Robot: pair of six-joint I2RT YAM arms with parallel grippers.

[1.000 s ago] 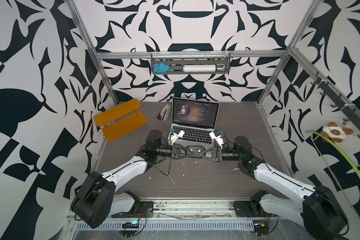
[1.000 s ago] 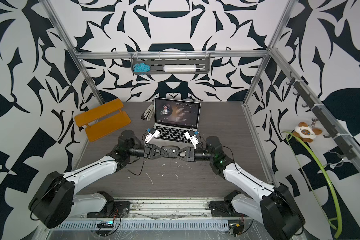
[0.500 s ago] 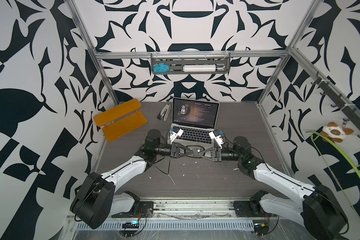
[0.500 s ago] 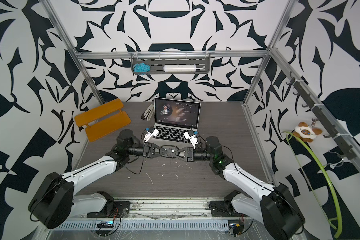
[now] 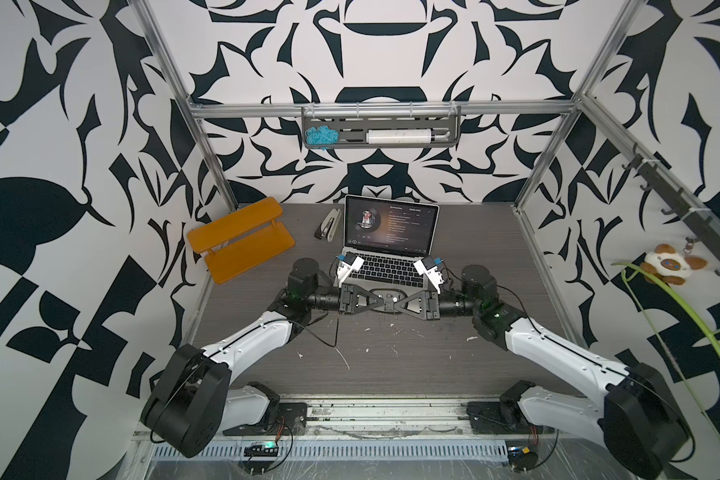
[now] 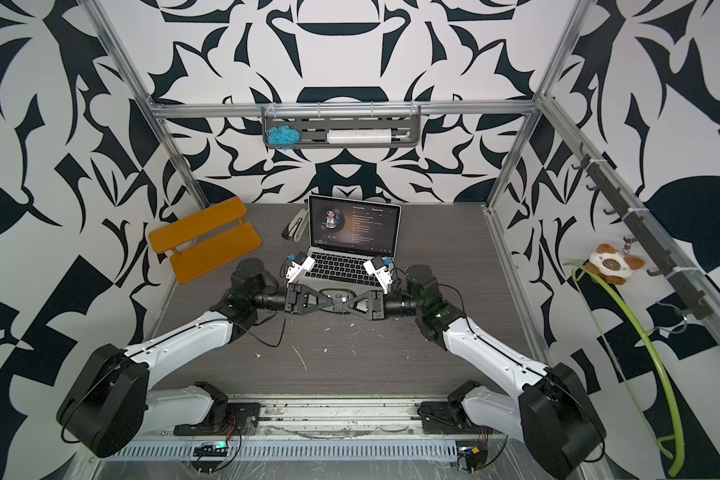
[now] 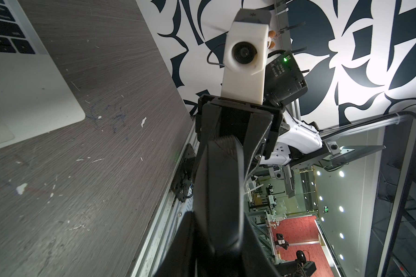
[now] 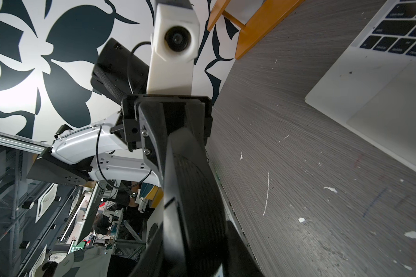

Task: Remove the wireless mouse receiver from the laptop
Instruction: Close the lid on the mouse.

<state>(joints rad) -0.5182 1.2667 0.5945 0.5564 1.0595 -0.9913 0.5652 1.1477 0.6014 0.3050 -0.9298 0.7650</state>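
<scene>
Hanging rack (image 5: 350, 134) holds blue tuft (image 5: 320, 136), tube (image 5: 398, 136); left hand (image 5: 371, 297), right hand (image 5: 399, 297) pinch mouse (image 7: 216, 191).

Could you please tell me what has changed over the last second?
Very little: both arms drifted slightly toward the laptop, with the left gripper and right gripper still tip to tip by its front edge. The orange rack and stapler did not move.

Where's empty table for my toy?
Free: right of the laptop to the wall; the strip by the front rail. Crowded: stapler, shelf left of laptop; left end effector and right end effector at the mouse before it.
</scene>
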